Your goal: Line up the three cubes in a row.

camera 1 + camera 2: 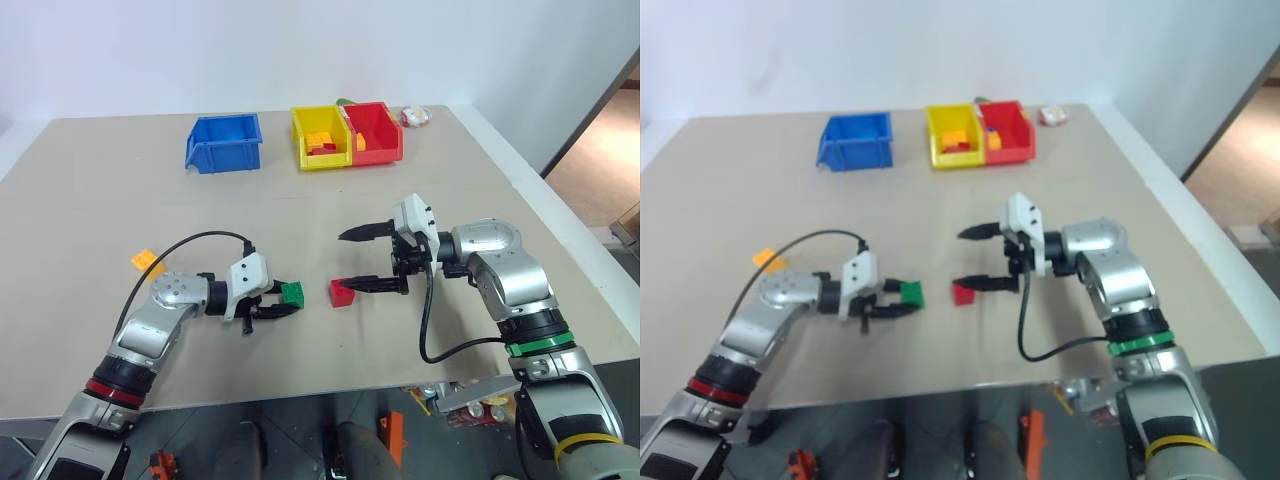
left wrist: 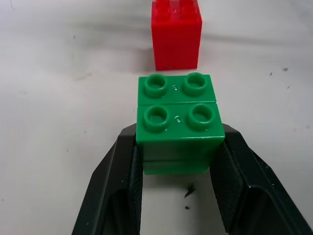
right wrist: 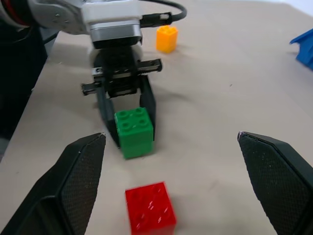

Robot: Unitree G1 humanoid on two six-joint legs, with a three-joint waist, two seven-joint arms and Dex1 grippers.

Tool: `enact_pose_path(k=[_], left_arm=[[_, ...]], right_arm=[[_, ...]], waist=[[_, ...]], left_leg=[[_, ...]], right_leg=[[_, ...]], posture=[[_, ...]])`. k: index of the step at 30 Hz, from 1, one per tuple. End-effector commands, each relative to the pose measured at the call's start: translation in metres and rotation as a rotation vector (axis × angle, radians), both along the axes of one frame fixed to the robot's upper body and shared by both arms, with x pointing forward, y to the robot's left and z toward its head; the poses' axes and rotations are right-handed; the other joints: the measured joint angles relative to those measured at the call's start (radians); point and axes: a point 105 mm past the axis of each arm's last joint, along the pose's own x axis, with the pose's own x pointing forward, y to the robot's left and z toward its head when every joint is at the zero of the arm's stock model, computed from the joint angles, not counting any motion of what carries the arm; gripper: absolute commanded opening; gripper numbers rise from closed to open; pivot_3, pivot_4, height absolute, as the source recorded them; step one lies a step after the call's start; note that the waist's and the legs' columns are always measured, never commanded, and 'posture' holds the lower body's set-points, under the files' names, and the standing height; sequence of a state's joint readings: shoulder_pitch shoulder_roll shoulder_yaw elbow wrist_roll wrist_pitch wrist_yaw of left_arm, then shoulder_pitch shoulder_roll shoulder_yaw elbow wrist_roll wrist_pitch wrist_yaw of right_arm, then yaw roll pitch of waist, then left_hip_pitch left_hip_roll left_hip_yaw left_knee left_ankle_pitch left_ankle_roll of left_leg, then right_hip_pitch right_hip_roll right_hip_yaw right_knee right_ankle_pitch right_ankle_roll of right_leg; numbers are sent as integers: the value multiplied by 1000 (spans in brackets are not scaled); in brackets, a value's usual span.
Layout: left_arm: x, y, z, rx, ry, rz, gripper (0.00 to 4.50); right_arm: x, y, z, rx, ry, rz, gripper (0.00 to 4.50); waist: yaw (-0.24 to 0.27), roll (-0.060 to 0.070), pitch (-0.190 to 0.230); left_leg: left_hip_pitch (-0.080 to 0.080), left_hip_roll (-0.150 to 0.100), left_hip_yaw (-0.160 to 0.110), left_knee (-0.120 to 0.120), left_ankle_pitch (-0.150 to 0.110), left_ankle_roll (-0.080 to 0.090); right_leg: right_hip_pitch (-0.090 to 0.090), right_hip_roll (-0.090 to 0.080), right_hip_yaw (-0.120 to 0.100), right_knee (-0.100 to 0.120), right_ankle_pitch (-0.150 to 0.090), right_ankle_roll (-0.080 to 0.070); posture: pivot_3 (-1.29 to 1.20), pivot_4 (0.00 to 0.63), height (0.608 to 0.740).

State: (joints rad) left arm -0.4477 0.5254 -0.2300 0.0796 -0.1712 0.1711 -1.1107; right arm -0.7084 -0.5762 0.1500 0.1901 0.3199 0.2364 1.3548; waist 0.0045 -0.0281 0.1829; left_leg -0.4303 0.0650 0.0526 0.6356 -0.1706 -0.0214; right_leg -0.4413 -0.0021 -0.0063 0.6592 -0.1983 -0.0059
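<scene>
Green cube (image 2: 177, 115) sits clenched in our left pincer (image 1: 283, 301) just beside the red cube (image 1: 342, 292) to start the row, right pincer (image 1: 372, 258) released above red, orange-yellow cube (image 1: 147, 262) well apart.

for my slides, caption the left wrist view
Left gripper shut on the green cube, just short of the red cube.

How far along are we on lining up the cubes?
Nothing is lined up for certain yet. The red cube sits mid-table between the open fingers of the right gripper. In hand: the left gripper is shut on the green cube, close to the red one but with a gap. Left: closing that gap and fetching the orange-yellow cube, off on the robot's left.
</scene>
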Motion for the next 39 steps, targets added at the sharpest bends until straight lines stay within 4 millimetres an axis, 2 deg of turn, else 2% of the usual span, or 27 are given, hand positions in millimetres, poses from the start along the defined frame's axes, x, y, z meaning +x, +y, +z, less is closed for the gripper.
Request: enact_pose_path(k=[1,7,9,13,15,16,21,23,26,30,32,35,39], left_arm=[[0,-3,7,8,-50,-35,1327],[-1,-3,5,13,-29,-45,1327],[1,-2,6,12,-26,-36,2363],[3,-1,12,5,-35,-28,3704],[4,2,25,-1,-75,-23,4347],[3,6,37,-14,-93,-13,4458],[-13,30,76,-58,-94,55,4458],[-19,43,91,-109,-62,133,4458],[-14,67,107,-203,-69,313,4458],[-4,123,109,-248,-208,672,4458],[-3,146,108,-268,-240,790,4458],[-5,176,97,-238,-224,873,4458],[-3,206,86,-200,-192,896,4458]], right_arm=[[-7,1,8,-8,-31,46,4500],[-9,1,7,-15,-34,46,4500],[-9,1,7,-16,-37,46,4500],[-8,1,8,-16,-45,44,4500],[-8,1,9,-13,-48,42,4500],[-8,1,9,-10,-50,41,4500],[-4,0,12,-7,-60,32,4500],[-4,0,13,-8,-61,30,4500],[-2,-1,14,-7,-62,28,4500],[-1,3,13,-8,-64,43,4500],[0,6,13,-10,-66,53,4500],[2,10,15,-6,-69,61,4500],[4,12,15,-12,-72,73,4500]], waist=[[0,0,0],[0,0,0],[0,0,0],[0,0,0],[0,0,0],[0,0,0],[-3,-1,1],[-6,-1,1],[-6,-1,1],[-10,-1,1],[-12,-2,1],[-13,-2,1],[-13,-2,1]], left_leg=[[0,0,0,0,0,0],[0,0,0,0,0,0],[0,0,0,0,0,0],[0,0,0,0,0,0],[0,0,0,0,0,0],[0,0,0,0,0,0],[0,1,-1,-1,0,0],[0,1,-1,-1,0,0],[0,1,-1,-1,0,0],[2,1,0,-1,0,0],[2,1,0,-1,0,0],[2,1,0,-1,0,0],[2,1,0,-1,0,0]], right_leg=[[0,0,0,0,0,0],[0,0,0,0,0,0],[0,0,0,0,0,0],[0,0,0,0,0,0],[0,0,0,0,0,0],[0,0,0,0,0,0],[-1,0,0,1,0,0],[-1,1,0,1,0,0],[0,0,-1,1,-1,0],[0,0,0,1,-3,-4],[0,0,-1,1,-3,-4],[0,0,-1,1,-3,-4],[0,0,-1,1,-4,-6]], posture=[[0,150,740],[0,150,740],[0,150,740],[0,150,740],[0,150,740],[0,150,740],[0,150,740],[0,150,740],[0,150,740],[0,150,740],[0,150,740],[0,150,740],[0,150,740]])
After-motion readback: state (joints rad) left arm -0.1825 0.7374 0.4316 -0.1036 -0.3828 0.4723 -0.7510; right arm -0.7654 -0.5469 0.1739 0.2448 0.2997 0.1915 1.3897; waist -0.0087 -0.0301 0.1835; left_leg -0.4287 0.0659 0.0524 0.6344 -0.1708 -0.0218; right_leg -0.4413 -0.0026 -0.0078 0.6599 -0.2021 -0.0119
